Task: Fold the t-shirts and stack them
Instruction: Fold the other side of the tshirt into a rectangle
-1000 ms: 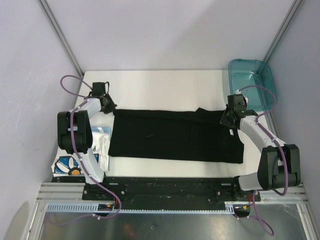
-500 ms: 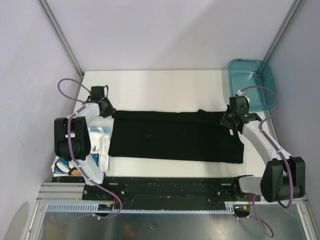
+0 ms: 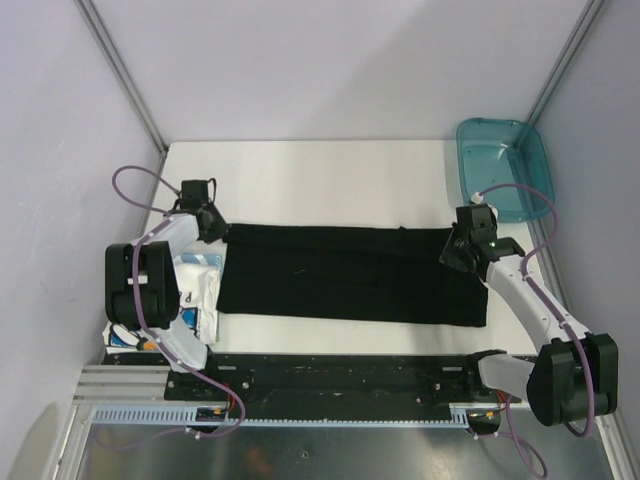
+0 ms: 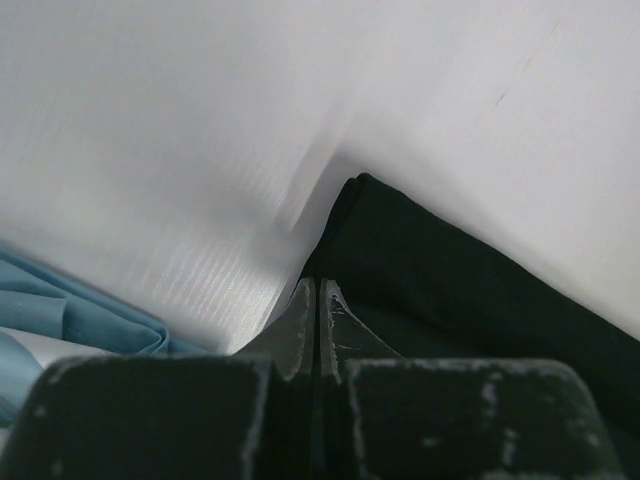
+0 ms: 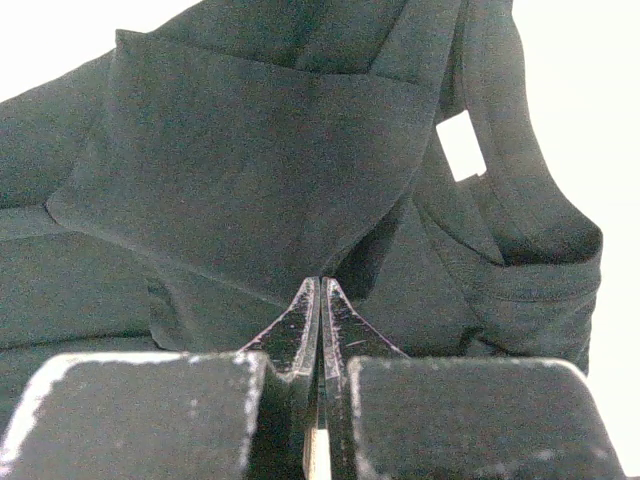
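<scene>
Both arms have moved slightly toward the table's near edge, the black tee [image 3: 350,285] lying in a long band across the counter [image 3: 330,180]. The right gripper [image 3: 455,250] has its jaws clenched on the tee's right end. The left gripper [image 3: 215,228], jaws pressed together, apparently pinches the opposite corner. Mid-fold, the next move likely calls for both to carry the edge over evenly.

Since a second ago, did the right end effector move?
Yes. The right end effector, shut on the black t-shirt, slid toward the table's near edge, away from the teal bin.
</scene>
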Action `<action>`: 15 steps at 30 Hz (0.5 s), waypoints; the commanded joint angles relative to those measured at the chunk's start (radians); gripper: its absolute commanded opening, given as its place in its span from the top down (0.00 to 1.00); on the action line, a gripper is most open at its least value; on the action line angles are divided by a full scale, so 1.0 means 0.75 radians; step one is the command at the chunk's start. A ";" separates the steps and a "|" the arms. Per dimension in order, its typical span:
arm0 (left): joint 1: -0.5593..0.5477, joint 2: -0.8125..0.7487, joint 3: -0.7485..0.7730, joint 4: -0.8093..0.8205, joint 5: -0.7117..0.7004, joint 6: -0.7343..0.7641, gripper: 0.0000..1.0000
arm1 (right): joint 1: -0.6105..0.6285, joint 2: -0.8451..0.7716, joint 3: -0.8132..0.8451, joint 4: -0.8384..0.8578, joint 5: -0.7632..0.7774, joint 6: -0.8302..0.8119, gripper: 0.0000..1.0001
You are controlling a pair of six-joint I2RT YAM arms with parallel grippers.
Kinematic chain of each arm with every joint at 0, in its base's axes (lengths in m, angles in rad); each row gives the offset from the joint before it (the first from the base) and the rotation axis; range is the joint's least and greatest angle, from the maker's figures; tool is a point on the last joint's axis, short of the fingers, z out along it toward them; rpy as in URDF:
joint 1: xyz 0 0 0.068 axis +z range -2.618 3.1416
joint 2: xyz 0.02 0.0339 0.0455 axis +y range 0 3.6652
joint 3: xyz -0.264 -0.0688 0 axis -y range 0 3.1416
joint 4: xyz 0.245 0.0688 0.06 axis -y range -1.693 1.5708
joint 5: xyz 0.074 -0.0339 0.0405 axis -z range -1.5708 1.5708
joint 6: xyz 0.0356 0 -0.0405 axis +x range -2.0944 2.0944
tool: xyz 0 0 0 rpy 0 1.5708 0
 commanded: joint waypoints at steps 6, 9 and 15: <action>-0.004 -0.130 -0.034 0.023 -0.050 -0.021 1.00 | 0.021 -0.112 -0.006 -0.078 0.009 0.038 1.00; -0.002 -0.140 -0.050 0.021 -0.047 -0.024 1.00 | 0.024 -0.113 -0.020 -0.085 0.013 0.040 1.00; -0.002 -0.148 -0.104 0.019 -0.060 -0.024 1.00 | 0.026 -0.120 -0.065 -0.079 0.013 0.056 1.00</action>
